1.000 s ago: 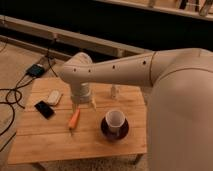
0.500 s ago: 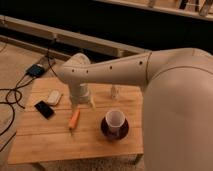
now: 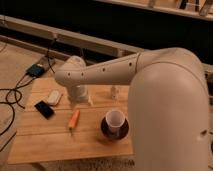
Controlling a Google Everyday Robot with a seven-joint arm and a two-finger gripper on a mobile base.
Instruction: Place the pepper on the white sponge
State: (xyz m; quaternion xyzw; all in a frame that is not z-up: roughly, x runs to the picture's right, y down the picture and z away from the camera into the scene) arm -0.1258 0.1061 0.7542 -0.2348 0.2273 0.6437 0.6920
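Note:
The pepper is a slim orange tapered piece lying on the wooden table, left of centre, with its darker tip toward the front. The white sponge lies flat near the table's back left. My gripper hangs from the white arm, well above the table just behind the pepper and to the right of the sponge. It holds nothing that I can see. The pepper and the sponge lie apart.
A black flat rectangle lies in front of the sponge. A white cup stands on a dark plate right of the pepper. A small white object stands at the back. Cables trail on the floor at left.

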